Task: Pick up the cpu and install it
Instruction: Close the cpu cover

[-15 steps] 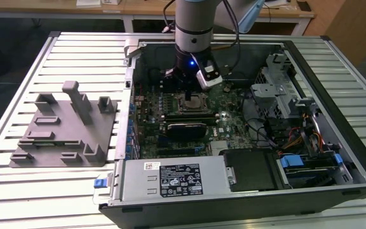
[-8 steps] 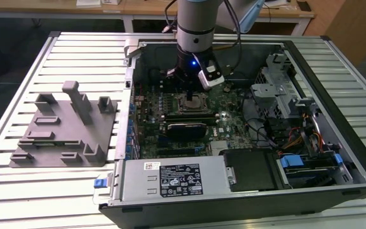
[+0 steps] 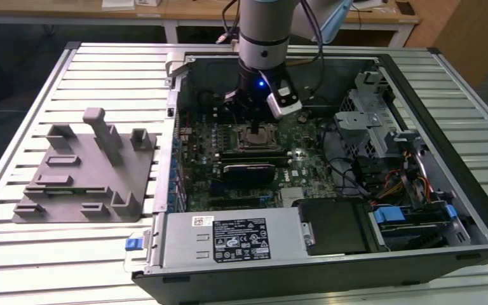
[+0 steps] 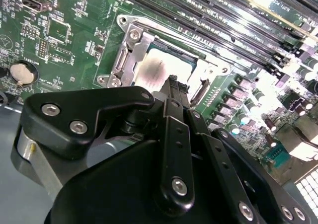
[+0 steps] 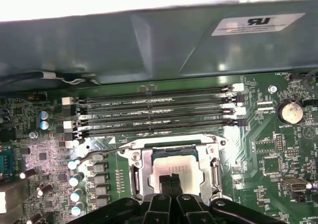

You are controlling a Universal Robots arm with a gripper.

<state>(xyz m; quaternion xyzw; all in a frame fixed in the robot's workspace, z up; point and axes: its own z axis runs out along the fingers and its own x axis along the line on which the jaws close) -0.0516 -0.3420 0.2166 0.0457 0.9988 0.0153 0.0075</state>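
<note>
From the exterior view's left, I see a grey fixture (image 3: 83, 171) on the table (image 3: 23, 254), well apart from the socket (image 3: 257, 136). The cpu (image 5: 174, 162) lies flat inside the socket's metal frame. My end effector (image 5: 171, 178) hangs directly over it with its fingers pressed together. I cannot tell whether the tips touch the cpu. Right of the socket stands a drive cage (image 3: 371, 121).

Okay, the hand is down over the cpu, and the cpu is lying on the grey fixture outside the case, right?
Not quite. The hand is over the cpu, but the cpu lies in the motherboard socket inside the case, as the first wrist view shows.
</note>
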